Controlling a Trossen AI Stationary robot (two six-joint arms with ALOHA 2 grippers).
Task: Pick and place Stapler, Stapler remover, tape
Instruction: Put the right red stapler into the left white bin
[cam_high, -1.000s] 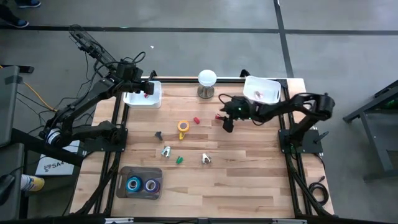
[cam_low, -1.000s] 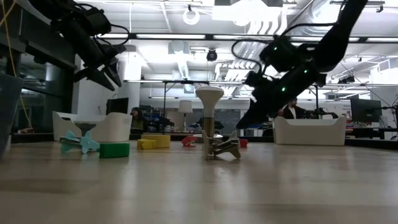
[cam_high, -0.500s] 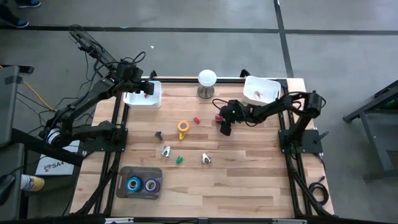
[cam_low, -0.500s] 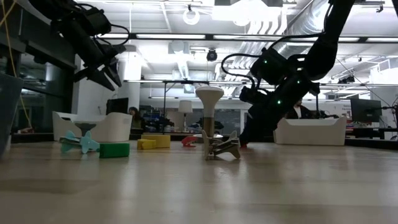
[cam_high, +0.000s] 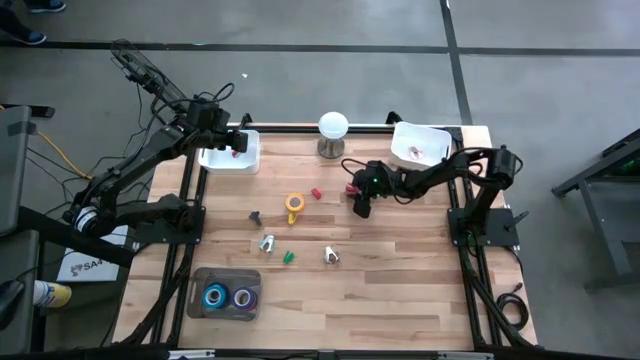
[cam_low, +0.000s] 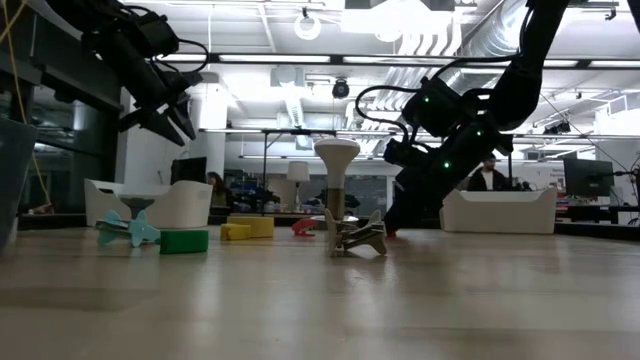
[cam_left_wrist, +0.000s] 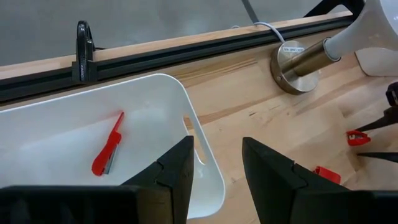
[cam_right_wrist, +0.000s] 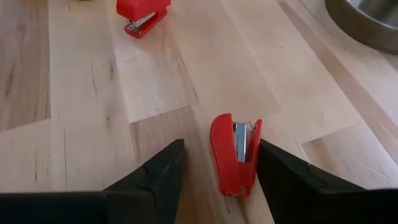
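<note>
A small red stapler (cam_right_wrist: 235, 152) lies on its side on the wood, between the open fingers of my right gripper (cam_right_wrist: 217, 171), closer to one finger. In the high view that gripper (cam_high: 358, 197) is down at the table's far right part, at the stapler (cam_high: 352, 188). My left gripper (cam_left_wrist: 214, 149) hangs open and holds nothing above the left white bin (cam_left_wrist: 205, 134), where a red tool (cam_left_wrist: 107, 152) lies on the bin's floor. Two tape rolls (cam_high: 228, 297) sit in a grey tray (cam_high: 196, 288) near the near-left edge. My right gripper comes at the red stapler slanting down from the table's right side, one finger on either side. One finger (cam_right_wrist: 286, 174) stands right at the stapler's side (cam_right_wrist: 255, 146). I cannot tell whether it touches. The stapler rests on the table.
A second red stapler (cam_high: 316, 193), a yellow piece (cam_high: 293, 205), a dark remover (cam_high: 256, 216), two silvery removers (cam_high: 267, 242) (cam_high: 331, 256) and a green piece (cam_high: 288, 257) lie mid-table. A white-topped stand (cam_high: 333, 130) and a right white bin (cam_high: 420, 145) line the far edge.
My right gripper has come down from above the table to the wood around the red stapler, the arm folding lower. Most of the drop came in the first half second, and it has hardly moved since. The left arm has kept still.
</note>
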